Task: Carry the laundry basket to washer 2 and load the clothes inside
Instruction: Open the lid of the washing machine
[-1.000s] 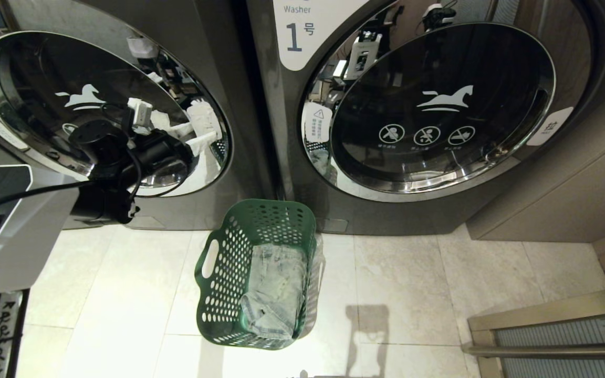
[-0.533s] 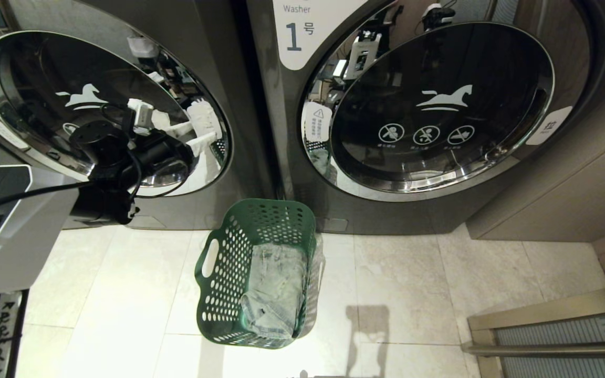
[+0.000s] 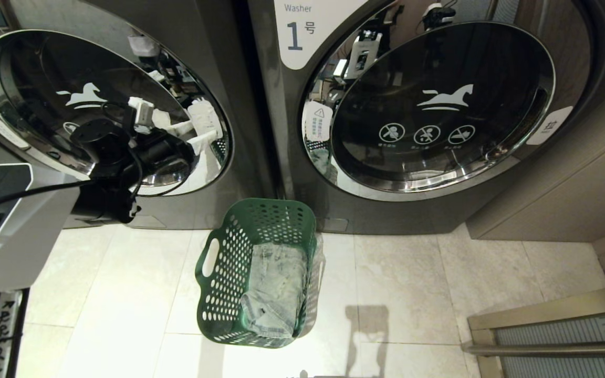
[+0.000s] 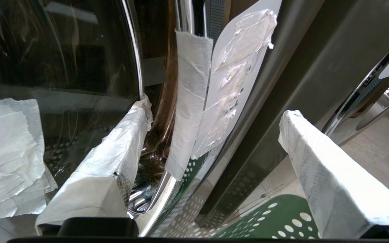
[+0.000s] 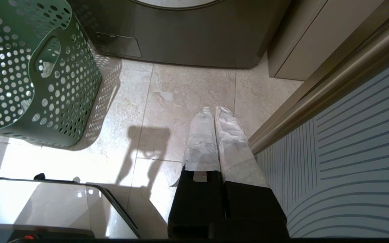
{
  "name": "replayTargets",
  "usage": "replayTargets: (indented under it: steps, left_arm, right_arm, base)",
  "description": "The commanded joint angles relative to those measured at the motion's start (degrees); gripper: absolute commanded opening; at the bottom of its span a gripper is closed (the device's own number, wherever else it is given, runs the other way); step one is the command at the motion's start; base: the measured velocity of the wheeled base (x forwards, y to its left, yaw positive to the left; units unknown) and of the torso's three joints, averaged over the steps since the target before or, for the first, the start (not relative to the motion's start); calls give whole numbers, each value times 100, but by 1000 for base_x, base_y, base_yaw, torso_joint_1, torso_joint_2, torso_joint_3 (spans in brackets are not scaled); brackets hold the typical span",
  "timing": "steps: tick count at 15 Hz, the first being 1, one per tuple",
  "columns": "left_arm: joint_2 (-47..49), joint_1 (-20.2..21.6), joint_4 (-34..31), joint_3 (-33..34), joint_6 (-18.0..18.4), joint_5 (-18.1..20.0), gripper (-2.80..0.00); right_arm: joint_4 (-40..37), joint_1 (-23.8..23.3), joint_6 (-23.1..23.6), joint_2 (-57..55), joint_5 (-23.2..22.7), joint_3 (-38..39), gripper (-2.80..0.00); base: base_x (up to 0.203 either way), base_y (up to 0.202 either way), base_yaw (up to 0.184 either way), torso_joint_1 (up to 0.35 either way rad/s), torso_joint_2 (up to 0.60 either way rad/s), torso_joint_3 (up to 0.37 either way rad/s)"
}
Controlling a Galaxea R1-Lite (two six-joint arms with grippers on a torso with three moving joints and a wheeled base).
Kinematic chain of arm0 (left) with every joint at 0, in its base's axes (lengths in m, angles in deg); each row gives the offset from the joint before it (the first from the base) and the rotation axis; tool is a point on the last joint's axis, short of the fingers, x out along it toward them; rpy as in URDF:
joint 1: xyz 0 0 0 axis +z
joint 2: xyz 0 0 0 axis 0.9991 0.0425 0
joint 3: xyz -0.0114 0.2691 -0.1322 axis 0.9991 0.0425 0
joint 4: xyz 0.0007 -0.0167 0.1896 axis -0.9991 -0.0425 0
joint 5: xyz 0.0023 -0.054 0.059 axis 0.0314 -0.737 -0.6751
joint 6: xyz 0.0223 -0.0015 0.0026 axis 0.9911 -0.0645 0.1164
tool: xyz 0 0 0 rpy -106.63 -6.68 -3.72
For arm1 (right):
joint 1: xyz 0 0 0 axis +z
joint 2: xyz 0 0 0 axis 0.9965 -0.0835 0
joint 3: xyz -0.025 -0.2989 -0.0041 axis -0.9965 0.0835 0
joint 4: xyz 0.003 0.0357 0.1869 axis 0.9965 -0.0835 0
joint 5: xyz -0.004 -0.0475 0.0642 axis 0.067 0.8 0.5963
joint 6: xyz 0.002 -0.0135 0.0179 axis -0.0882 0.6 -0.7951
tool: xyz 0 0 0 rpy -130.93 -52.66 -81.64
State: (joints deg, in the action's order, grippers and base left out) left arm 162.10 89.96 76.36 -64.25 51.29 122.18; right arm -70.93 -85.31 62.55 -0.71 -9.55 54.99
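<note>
While the laundry basket point(image 3: 256, 273) sits delivered with the clothes point(image 3: 273, 291) inside, the left pincer point(image 4: 211, 162), released, reaches washer 2's point(image 3: 103, 113) shut door at the right-hand rim; right pincer point(image 5: 214, 130) clenched.

Head camera is looking steeply down from above; both wrist cameras are sitting low and close, all sharing the laundry basket point(image 3: 258, 273).

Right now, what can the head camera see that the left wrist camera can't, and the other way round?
Only the head view shows the denim clothes inside the basket, and the washer labelled 1 with its horse mark. Only the left wrist view shows the open left pincer up close at the other washer's door rim, with white tape on it. Both show the green laundry basket on the floor.
</note>
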Motion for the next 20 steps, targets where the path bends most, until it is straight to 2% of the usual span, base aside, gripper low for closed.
replayTargets:
  steps: [1, 3, 5, 8, 14, 20]
  left_arm:
    - [-69, -11, 52, 48, -10, 141, 0]
    - [-81, -20, 63, 238, 31, 181, 0]
    - [-149, -18, 95, 543, 221, 156, 0]
    - [-262, -20, 426, 886, 341, 163, 0]
    - [-160, -31, 407, 645, 333, 163, 0]
    - [-69, -38, 360, 300, 136, 179, 0]
  right_arm:
    - [1, 1, 4, -7, -5, 0, -280]
    - [1, 1, 4, -7, -5, 0, -280]
    - [1, 1, 4, -7, -5, 0, -280]
    - [1, 1, 4, -7, -5, 0, -280]
    - [1, 1, 4, -7, -5, 0, -280]
    - [1, 1, 4, -7, -5, 0, -280]
  base:
    - [0, 0, 0, 0, 0, 0]
    - [0, 0, 0, 0, 0, 0]
    - [0, 0, 0, 0, 0, 0]
    - [0, 0, 0, 0, 0, 0]
    - [0, 0, 0, 0, 0, 0]
    - [0, 0, 0, 0, 0, 0]
